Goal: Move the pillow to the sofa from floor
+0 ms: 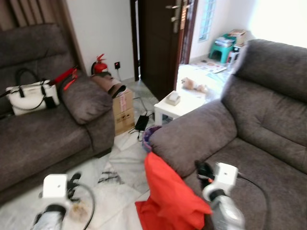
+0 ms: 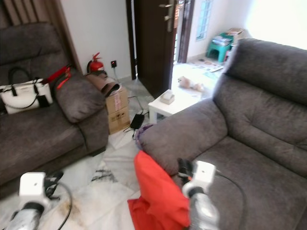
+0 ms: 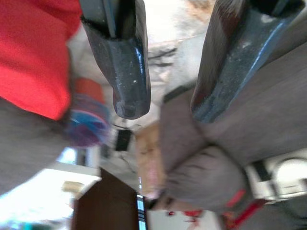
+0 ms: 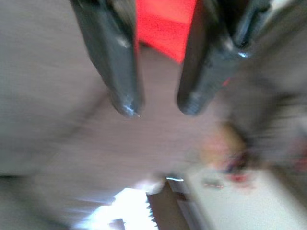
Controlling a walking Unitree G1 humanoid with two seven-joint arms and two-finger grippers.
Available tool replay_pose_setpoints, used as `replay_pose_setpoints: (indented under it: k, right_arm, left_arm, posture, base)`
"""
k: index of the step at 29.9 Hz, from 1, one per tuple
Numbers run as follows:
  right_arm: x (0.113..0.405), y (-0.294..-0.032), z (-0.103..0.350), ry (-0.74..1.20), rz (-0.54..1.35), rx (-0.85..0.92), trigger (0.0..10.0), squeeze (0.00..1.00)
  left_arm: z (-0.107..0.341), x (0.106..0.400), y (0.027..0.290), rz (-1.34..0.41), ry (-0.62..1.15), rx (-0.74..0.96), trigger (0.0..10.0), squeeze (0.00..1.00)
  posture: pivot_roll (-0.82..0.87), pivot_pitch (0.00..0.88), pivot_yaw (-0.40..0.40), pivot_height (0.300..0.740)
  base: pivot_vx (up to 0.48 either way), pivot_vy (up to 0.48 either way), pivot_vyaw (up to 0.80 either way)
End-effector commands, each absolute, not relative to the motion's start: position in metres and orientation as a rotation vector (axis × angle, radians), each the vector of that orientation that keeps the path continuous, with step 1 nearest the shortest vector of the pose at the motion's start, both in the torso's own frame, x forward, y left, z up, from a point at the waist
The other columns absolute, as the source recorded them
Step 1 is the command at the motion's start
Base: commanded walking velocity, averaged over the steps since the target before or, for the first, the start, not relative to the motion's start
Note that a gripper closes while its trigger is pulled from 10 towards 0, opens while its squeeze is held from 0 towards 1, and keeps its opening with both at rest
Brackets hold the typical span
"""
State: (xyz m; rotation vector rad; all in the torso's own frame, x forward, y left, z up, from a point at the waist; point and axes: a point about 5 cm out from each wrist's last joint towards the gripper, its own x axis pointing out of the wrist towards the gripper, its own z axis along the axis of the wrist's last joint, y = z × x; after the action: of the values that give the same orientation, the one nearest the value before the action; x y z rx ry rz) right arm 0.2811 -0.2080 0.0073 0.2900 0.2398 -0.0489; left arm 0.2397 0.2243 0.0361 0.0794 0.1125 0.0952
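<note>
— Where is the pillow?

— The red pillow [image 1: 168, 196] stands tilted against the front of the near sofa's armrest [image 1: 192, 136], its lower edge down on the pale tiled floor [image 1: 120, 191]. It is not on the seat.

— And the right tool?

— The right tool [image 1: 204, 171] sits over the seat of that grey sofa [image 1: 261, 120], just beside the pillow's upper edge. In the right wrist view its two black fingers [image 4: 117, 72] stand apart with nothing between them; red cloth shows beyond the gap, and that view is blurred.

— The left one?

— The left tool [image 1: 73, 181] hangs low over the floor, between the two sofas. Its fingers [image 3: 124, 62] are also spread, holding nothing.

— What else is around?

— A second grey sofa [image 1: 43, 129] on the left carries a white handbag [image 1: 31, 96]. Beside it are a cardboard box [image 1: 123, 110] and a red fire extinguisher [image 1: 99, 64] by the wall. A small white table [image 1: 175, 108] stands near the open dark door [image 1: 156, 43], with a black cable adapter [image 1: 142, 122] on the tiles.
</note>
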Motion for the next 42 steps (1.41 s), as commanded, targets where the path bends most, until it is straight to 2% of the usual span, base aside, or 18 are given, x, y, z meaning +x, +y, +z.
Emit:
replay_pose_setpoints:
  k: [1,17,22,33,42]
  right_arm:
    - [0.2895,-0.1877,0.0118,0.221,-0.001,0.314,10.0,0.00]
    - [0.2877,-0.1835,0.0108,0.222,0.038,0.282,10.0,0.00]
    - [0.2860,-0.1838,0.0090,0.232,0.040,0.278,10.0,0.00]
    - [0.2862,-0.1847,0.0091,0.229,0.028,0.296,10.0,0.00]
    - [0.2847,-0.1891,0.0088,0.221,-0.002,0.309,10.0,0.00]
  left_arm:
    - [0.0382,0.2371,0.2383,0.127,0.119,0.105,10.0,0.00]
    - [0.0383,0.2376,0.2383,0.124,0.118,0.106,10.0,0.00]
    - [0.0383,0.2380,0.2380,0.123,0.118,0.106,10.0,0.00]
    - [0.0383,0.2389,0.2372,0.119,0.117,0.105,10.0,0.00]
    - [0.0388,0.2379,0.2398,0.069,0.134,0.142,10.0,0.00]
  posture:
    - [0.13,0.000,0.017,0.740]
    - [0.13,0.000,0.019,0.740]
    - [0.13,0.000,0.019,0.740]
    - [0.13,0.000,0.016,0.740]
    - [0.13,0.000,0.013,0.740]
  base:
    - [0.251,0.000,0.00]
    - [0.220,0.000,0.00]
    - [0.292,0.000,0.55]
    - [0.307,0.000,0.00]
    - [0.000,0.000,0.00]
